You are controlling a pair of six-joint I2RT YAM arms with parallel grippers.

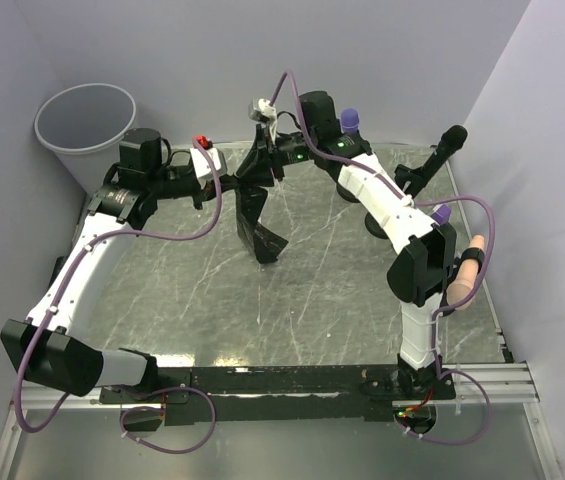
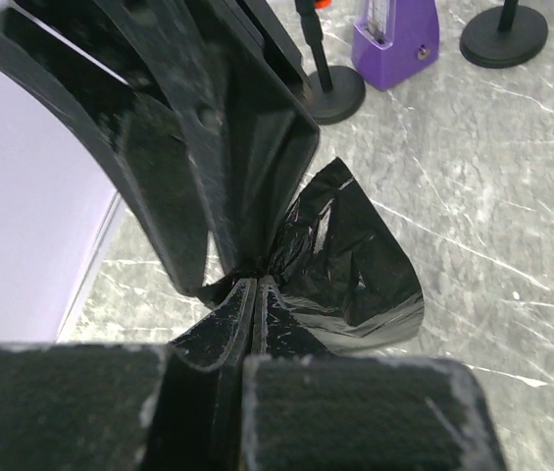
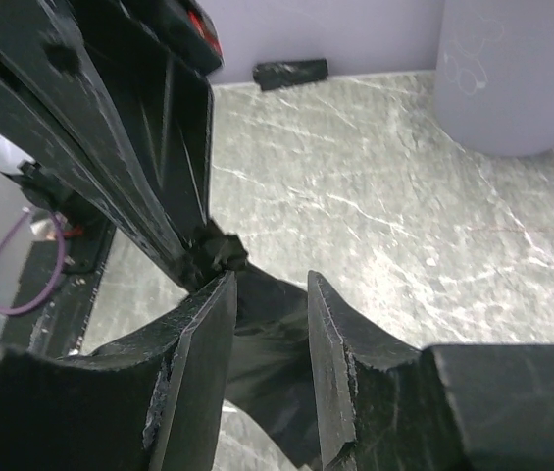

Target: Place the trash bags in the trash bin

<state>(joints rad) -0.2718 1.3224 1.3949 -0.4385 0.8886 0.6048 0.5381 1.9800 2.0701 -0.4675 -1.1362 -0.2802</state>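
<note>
A black trash bag hangs above the marble table in the middle, its lower end near the surface. My left gripper is shut on its bunched top, and the bag fans out beyond the left gripper. My right gripper comes from the other side. In the right wrist view, the right gripper is open with the bag between its jaws, just below the left gripper's pinch. The light grey trash bin stands at the back left and also shows in the right wrist view.
A second rolled black bag lies by the left wall. A purple block and black round-based stands sit at the back right. A peach-coloured object is at the right edge. Walls close in on three sides.
</note>
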